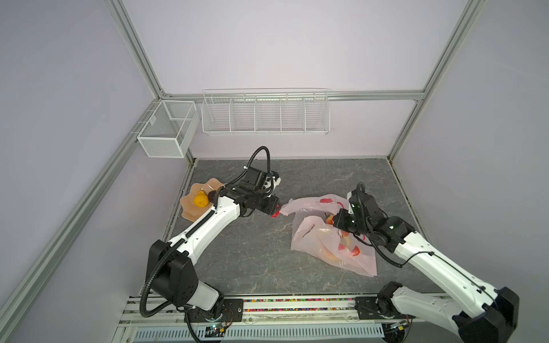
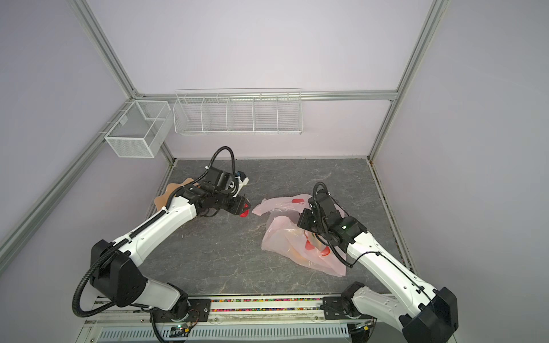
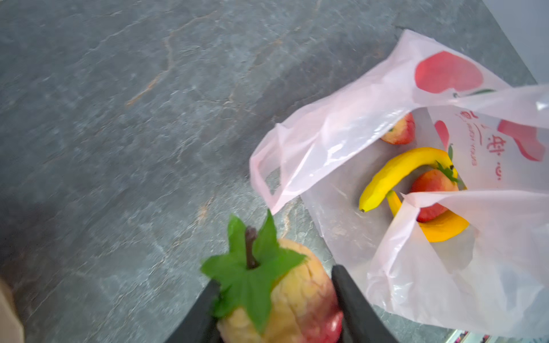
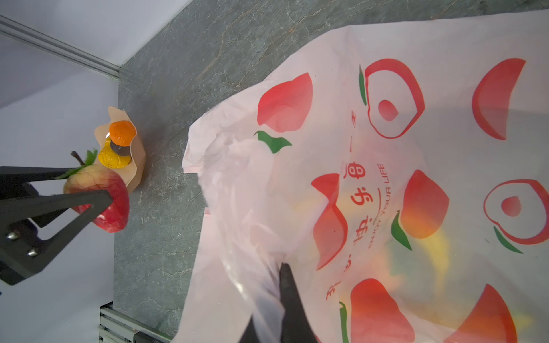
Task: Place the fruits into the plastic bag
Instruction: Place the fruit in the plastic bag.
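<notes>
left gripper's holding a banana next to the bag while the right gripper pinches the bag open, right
Not a banana: the left gripper holds a red and yellow leafy fruit, as the left wrist view shows. It is next to the plastic bag, which the right gripper pinches open.

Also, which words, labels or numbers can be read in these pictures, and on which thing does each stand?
"ENJOY YOUR LIFE": small red print on the plastic bag, clear in the right wrist view.
Red Chinese characters beside it, on the same bag: stylised, not surely readable.
The same print in the left wrist view: too blurred to read.
No other text is visible.
</notes>
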Motion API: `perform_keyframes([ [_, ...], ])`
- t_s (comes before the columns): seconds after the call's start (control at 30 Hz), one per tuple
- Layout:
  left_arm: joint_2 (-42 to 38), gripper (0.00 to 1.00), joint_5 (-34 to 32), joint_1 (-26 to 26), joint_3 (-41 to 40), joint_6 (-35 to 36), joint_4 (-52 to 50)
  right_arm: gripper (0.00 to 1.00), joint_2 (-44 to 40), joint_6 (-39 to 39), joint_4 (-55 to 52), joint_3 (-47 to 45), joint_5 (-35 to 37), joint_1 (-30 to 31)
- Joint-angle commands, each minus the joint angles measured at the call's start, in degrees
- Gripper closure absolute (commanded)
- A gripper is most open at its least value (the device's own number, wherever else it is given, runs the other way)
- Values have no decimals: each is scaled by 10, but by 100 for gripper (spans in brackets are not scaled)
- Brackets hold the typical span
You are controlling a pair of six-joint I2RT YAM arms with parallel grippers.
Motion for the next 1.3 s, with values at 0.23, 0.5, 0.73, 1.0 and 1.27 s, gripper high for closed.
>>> perform_keyframes([
  [0.23,100,73,-2,-79,93,135,-80,94,-17,-1,-11,-5,4,-1],
  [0.5,174,74,4,-109,148,177,-134,94,-20,-1,-11,-4,7,-1],
  [0.73,211,75,-12,-121,167,191,-145,94,-22,1,-13,-5,7,-1],
  [1.0,255,76,5,-140,200,192,-160,94,-25,2,-14,-7,9,-1],
  [1.27,294,76,63,-163,243,150,-149,94,-26,4,-6,-9,8,0],
])
